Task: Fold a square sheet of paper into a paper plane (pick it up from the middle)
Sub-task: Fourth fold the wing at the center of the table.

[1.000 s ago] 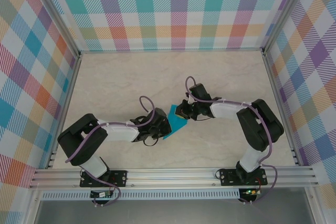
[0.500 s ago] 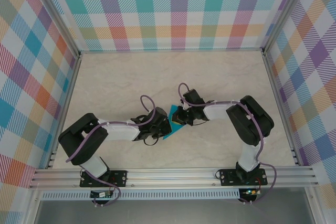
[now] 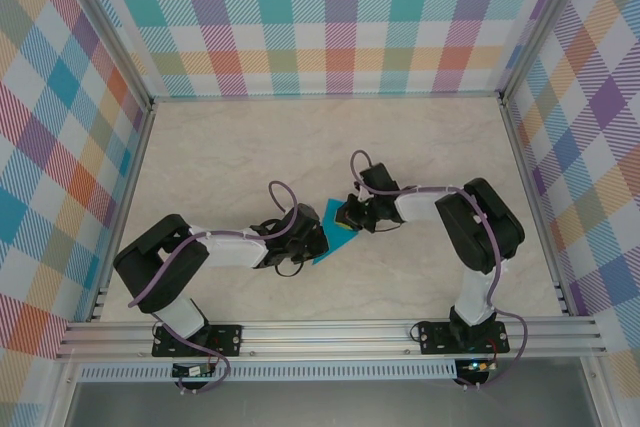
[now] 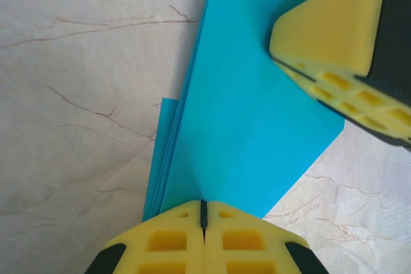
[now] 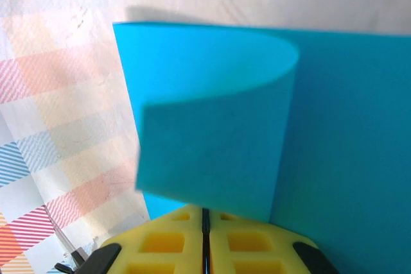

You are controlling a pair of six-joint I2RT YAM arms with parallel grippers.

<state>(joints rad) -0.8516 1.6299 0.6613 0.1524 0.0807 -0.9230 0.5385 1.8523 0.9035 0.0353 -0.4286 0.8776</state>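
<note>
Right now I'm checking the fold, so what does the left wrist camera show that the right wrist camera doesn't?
Left wrist: the paper as flat layers over the table, stacked edges on its left, with the right gripper at its far corner. Right wrist: a flap curled over, and the checked wall. Both: blue paper pinched in that camera's own shut yellow fingers at the bottom edge.

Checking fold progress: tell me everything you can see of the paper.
The paper is thin, plain teal-blue, already folded: stacked layers show along one edge. It rests on the table between the two tools. The left tool is shut on one edge; the right tool is shut on a flap that curls over in a soft, uncreased bend.
</note>
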